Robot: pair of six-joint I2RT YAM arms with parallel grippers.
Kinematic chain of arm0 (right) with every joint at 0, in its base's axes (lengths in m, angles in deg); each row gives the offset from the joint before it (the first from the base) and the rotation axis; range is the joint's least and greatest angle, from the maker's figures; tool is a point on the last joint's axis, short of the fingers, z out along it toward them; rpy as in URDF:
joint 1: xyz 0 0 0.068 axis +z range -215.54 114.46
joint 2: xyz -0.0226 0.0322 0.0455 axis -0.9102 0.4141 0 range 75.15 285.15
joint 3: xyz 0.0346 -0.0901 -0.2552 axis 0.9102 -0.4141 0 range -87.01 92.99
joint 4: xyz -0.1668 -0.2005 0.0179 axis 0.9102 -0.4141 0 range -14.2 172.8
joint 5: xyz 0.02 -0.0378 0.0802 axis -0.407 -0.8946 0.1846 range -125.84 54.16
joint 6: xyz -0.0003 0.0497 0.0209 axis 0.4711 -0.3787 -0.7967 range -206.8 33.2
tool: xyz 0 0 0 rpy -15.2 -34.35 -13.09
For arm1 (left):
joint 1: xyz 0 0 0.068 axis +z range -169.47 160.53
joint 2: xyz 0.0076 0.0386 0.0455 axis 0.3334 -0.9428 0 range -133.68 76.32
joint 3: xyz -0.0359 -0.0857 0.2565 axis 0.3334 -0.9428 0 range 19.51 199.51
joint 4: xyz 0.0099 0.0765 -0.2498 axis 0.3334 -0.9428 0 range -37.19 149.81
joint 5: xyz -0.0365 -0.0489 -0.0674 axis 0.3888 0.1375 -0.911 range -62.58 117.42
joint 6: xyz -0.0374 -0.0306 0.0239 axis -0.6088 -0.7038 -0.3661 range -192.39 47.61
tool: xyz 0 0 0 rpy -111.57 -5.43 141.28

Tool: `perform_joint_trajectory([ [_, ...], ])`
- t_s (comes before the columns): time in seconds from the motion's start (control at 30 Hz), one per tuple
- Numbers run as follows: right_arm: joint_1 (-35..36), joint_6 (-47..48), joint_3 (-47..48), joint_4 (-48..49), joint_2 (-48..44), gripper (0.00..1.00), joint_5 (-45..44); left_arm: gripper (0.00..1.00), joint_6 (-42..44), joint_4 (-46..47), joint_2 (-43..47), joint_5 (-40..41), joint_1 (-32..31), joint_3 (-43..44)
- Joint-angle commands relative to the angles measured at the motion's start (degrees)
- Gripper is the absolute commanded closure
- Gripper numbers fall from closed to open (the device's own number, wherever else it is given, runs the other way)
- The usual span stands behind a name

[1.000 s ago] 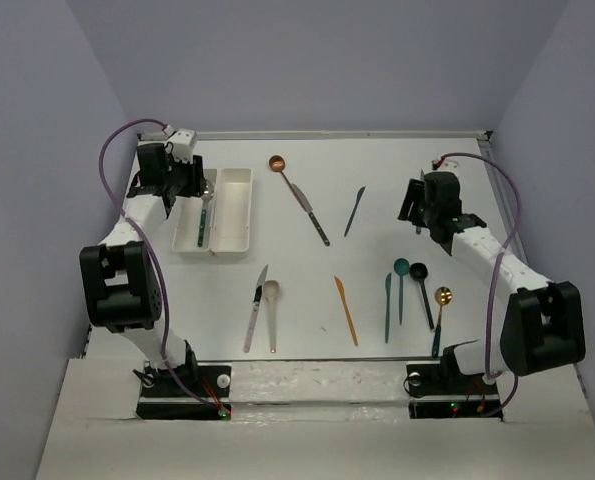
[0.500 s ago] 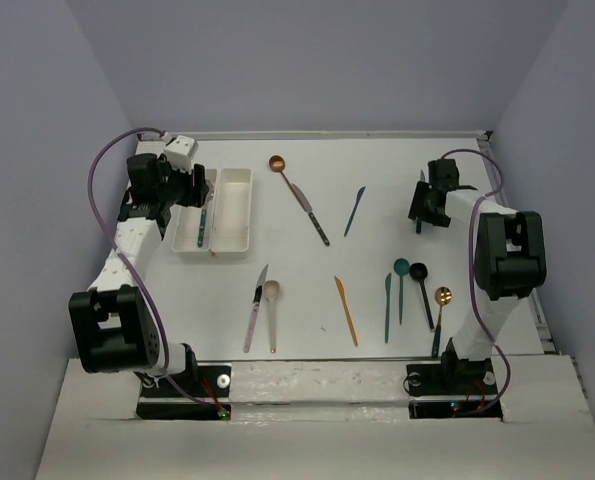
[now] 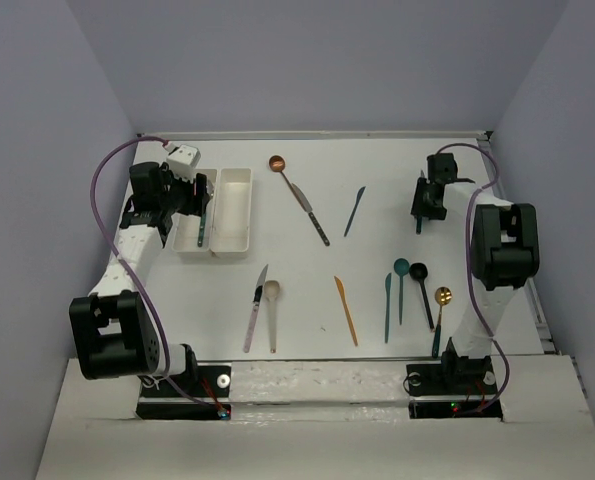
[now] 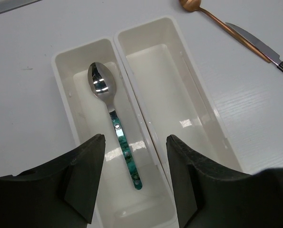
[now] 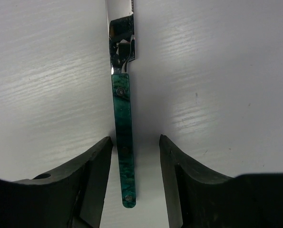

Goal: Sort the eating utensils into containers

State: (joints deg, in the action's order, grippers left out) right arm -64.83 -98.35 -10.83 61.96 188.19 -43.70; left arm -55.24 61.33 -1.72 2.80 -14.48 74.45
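Observation:
Two white trays lie side by side at the far left, the left tray (image 3: pixel 184 236) and the right tray (image 3: pixel 239 190). A silver spoon with a teal handle (image 4: pixel 113 126) lies in the left tray (image 4: pixel 63 90); the right tray (image 4: pixel 179 61) holds nothing. My left gripper (image 4: pixel 134 190) is open and empty above the trays. My right gripper (image 5: pixel 135 175) is open, low over the table at the far right (image 3: pixel 424 200). A teal-handled knife (image 5: pixel 123 133) lies between its fingers, nearer the left one, untouched.
Loose on the table: a copper spoon (image 3: pixel 277 163), a black-handled knife (image 3: pixel 314 222), a dark blue knife (image 3: pixel 354 210), a pink-handled knife (image 3: pixel 254 310), a beige spoon (image 3: pixel 272 300), an orange knife (image 3: pixel 346 310), a teal knife (image 3: pixel 387 305), and teal (image 3: pixel 401 268), black (image 3: pixel 418 272) and gold (image 3: pixel 442 297) spoons.
My left gripper has drawn back slightly from the left tray, with the spoon left lying in it. My right arm has folded its elbow toward the far side, its gripper staying over the teal-handled knife.

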Motion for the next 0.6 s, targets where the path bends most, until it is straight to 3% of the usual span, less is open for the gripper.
perform_joint_trajectory([
  [0.0, 0.1, 0.6, -3.0, -3.6, -1.9, 0.55, -0.3, 0.35, 0.3, 2.7, 2.2, -0.3, 0.4, 0.3],
  [0.1, 0.8, 0.3, -4.5, -2.8, -1.9, 0.68, 0.7, 0.35, -0.2, 2.9, 2.0, -0.6, 0.3, 0.3],
  [0.2, 0.8, 0.1, -5.4, -0.7, -1.3, 0.95, 1.1, 0.35, -0.4, 2.6, 1.8, -0.5, 0.3, 0.6],
  [0.23, 0.8, 0.1, -5.5, -0.3, -1.3, 1.00, 0.3, 0.35, -0.4, 2.4, 1.8, -0.4, 0.3, 0.8],
  [0.37, 0.8, 0.4, -8.6, 6.4, -5.7, 1.00, -1.1, 0.35, 0.3, 0.9, 2.3, -1.4, 0.3, 1.4],
  [0.57, 3.1, 2.8, -21.2, 25.6, -26.9, 1.00, -4.3, 0.35, 0.3, -1.4, 3.7, -5.6, -0.1, 2.7],
])
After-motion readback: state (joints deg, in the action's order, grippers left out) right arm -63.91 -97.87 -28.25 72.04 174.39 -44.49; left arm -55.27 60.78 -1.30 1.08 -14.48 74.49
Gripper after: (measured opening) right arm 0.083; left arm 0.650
